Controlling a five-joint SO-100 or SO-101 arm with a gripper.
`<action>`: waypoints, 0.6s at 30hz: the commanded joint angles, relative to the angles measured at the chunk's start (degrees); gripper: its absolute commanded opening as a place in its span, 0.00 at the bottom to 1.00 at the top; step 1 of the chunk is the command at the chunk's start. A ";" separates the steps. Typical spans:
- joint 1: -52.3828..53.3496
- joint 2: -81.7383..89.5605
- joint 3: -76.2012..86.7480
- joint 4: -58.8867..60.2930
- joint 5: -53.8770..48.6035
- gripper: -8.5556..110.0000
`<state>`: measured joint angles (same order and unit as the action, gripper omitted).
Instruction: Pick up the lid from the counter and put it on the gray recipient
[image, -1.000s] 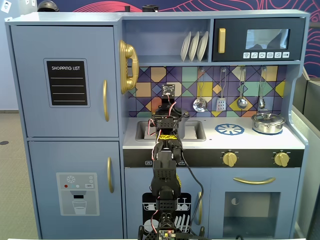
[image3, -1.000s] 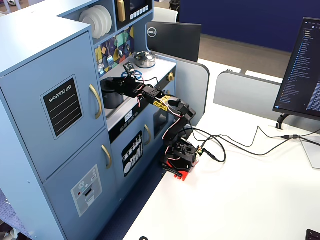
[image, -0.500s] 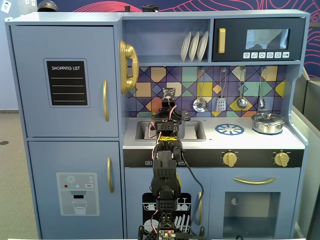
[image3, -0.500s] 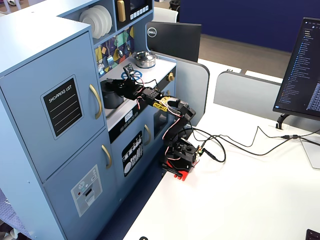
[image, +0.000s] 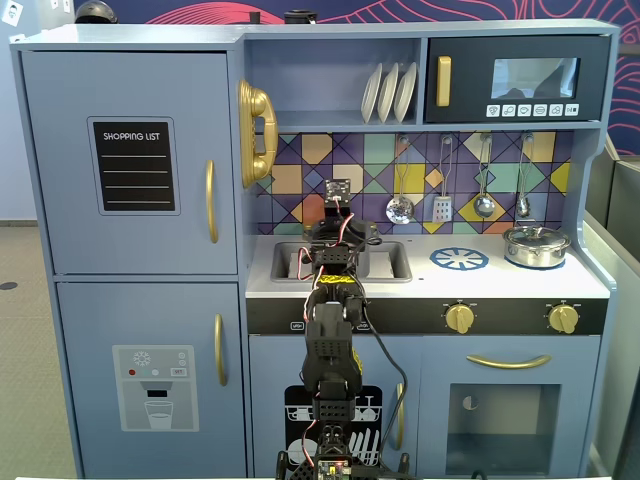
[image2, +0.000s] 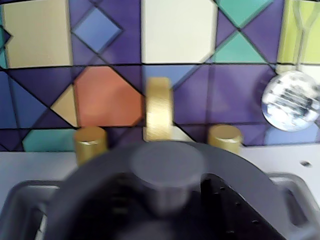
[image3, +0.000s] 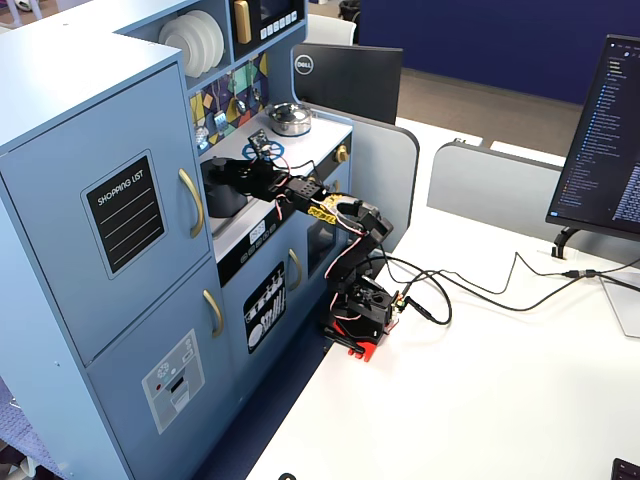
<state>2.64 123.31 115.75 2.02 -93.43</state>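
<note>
In the wrist view the dark-gray lid (image2: 235, 162) fills the lower part of the frame, with its round knob (image2: 167, 162) in the middle. My gripper (image2: 167, 187) is shut on the knob, with a black finger (image2: 235, 205) to its right. The lid sits over the sink (image2: 295, 187), just in front of the gold faucet (image2: 159, 107). In a fixed view the gray recipient (image3: 222, 200) stands as a dark cylinder in the sink area, under my gripper (image3: 238, 172). I cannot tell whether the lid rests on it. In the front fixed view the arm (image: 335, 290) hides both.
A shiny steel pot (image: 536, 245) with its lid stands at the counter's right, beside the blue-and-white burner print (image: 459, 259). Gold taps (image2: 90, 142) flank the faucet. Utensils (image: 400, 208) hang on the tiled back wall. The sink's basin (image: 388, 262) shows on both sides of the arm.
</note>
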 joint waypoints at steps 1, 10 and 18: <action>-0.97 6.15 -0.44 3.69 -0.18 0.22; -5.01 28.92 1.58 25.84 0.88 0.18; -5.10 49.75 10.28 52.82 4.31 0.07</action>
<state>-1.58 165.94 124.10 45.88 -90.79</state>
